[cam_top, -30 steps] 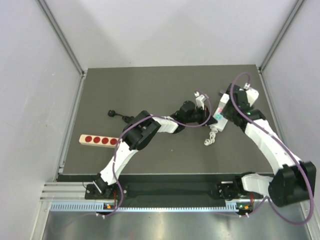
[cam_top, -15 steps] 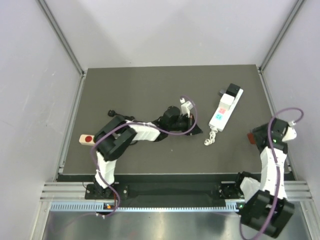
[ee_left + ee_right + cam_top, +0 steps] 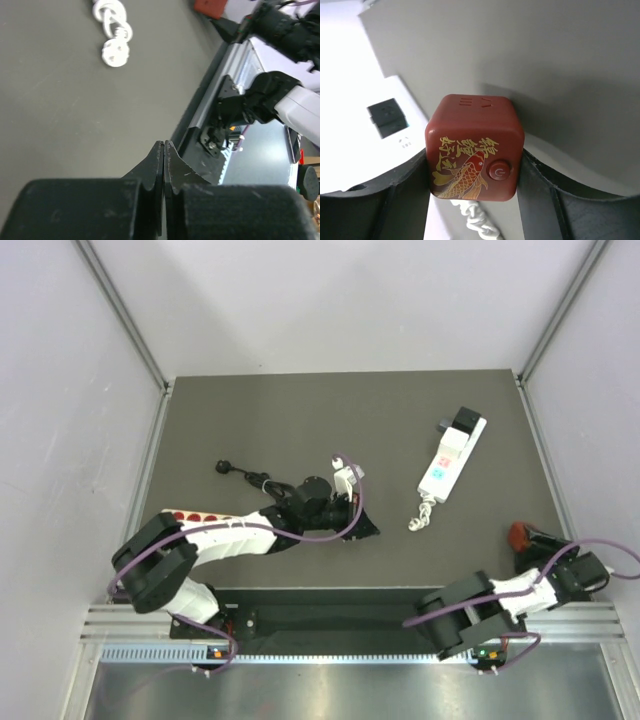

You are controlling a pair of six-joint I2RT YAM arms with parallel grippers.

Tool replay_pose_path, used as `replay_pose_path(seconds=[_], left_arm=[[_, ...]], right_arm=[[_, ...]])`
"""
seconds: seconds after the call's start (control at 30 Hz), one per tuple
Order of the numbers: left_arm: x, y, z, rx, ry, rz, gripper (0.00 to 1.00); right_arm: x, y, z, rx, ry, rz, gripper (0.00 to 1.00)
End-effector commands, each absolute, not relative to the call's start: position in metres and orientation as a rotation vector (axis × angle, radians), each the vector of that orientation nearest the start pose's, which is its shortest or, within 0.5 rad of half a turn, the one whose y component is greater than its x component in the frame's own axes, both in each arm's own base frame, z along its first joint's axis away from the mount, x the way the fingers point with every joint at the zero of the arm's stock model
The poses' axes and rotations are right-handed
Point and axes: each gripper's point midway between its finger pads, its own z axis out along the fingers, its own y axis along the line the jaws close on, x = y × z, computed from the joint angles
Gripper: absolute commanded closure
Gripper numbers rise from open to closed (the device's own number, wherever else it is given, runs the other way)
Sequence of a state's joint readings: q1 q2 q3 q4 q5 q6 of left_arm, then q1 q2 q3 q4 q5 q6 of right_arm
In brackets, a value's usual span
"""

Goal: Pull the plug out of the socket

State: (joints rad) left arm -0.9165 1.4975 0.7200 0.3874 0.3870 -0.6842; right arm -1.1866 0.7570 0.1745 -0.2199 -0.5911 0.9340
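— Top external view: where's the socket (image 3: 448, 453)?
— Flat on the mat (image 3: 260, 410), right of centre. Its long axis runs far-right to near-left, with the cord (image 3: 422, 516) coiled at the near end.
— And the plug (image 3: 475, 147)?
— A red cube clamped in the right gripper (image 3: 472, 172), well apart from the socket, which lies far-left of it. I'd judge it already off.
— The left gripper (image 3: 164, 150)?
— Fingers together, empty, left of the cord.

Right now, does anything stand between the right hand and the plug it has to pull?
Nothing visible does. The right hand is clamped on the red plug, held clear of the white power strip near the table's front right edge.
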Motion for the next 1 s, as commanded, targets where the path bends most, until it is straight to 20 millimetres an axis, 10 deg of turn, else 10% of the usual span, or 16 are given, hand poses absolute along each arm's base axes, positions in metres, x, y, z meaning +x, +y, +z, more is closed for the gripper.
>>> replay_pose_path(seconds=[0.0, 0.27, 0.67, 0.97], left_arm=[[0.174, -0.382, 0.154, 0.55, 2.101, -1.333, 1.0], [0.162, -0.39, 0.146, 0.551, 2.119, -1.344, 1.0], [0.151, -0.4, 0.133, 0.576, 2.155, -1.353, 1.0], [0.147, -0.394, 0.138, 0.578, 2.147, -1.345, 1.0]], right_arm=[[0.193, -0.131, 0.062, 1.7, 1.331, 0.697, 1.0], [0.183, -0.132, 0.034, 1.733, 1.473, 0.764, 0.88], [0.165, -0.157, 0.061, 1.67, 1.533, 0.452, 0.0], [0.151, -0.168, 0.075, 1.651, 1.556, 0.257, 0.0]])
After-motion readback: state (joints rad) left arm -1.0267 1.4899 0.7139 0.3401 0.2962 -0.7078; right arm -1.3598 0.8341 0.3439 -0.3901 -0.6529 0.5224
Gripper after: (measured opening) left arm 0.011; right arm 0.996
